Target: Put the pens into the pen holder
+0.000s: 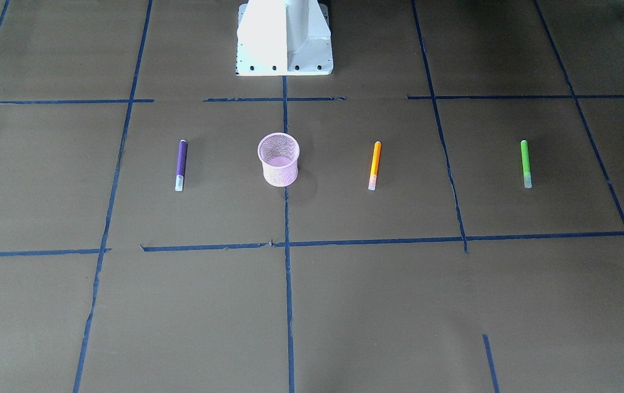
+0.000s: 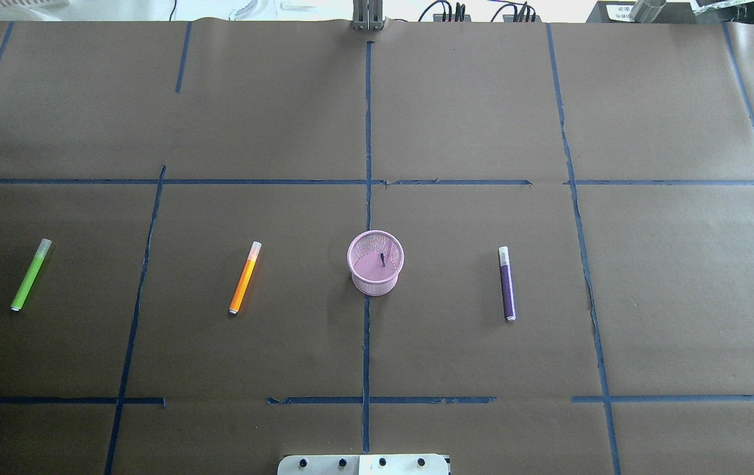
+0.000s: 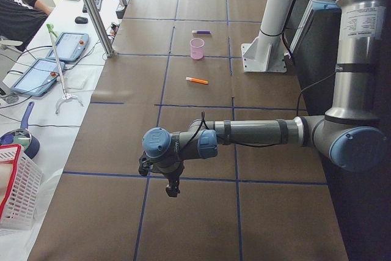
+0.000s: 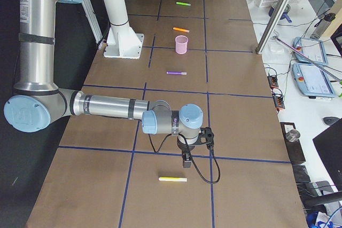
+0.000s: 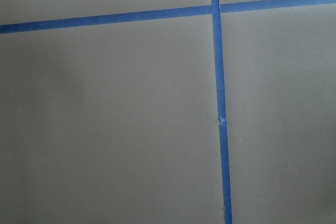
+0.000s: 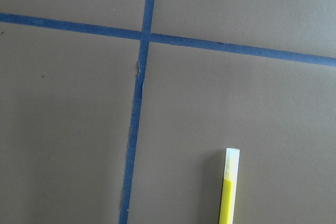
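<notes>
Exterior right view shows the right pincer (image 4: 185, 161) hanging over the brown paper-covered table (image 4: 240, 110); whether it is clenched or released I cannot tell. A short yellow marker pen (image 4: 172, 179) lies flat just beside it. Well beyond it stands the small round pink wire-mesh pen holder (image 4: 181, 44), upright. The purple marker pen (image 4: 176, 72) lies nearer the pincer than the holder, and the orange marker pen (image 4: 181, 29) and green marker pen (image 4: 183, 4) lie farther. The left pincer (image 3: 173, 189) hangs well apart from the holder, and I cannot tell its state either.
</notes>
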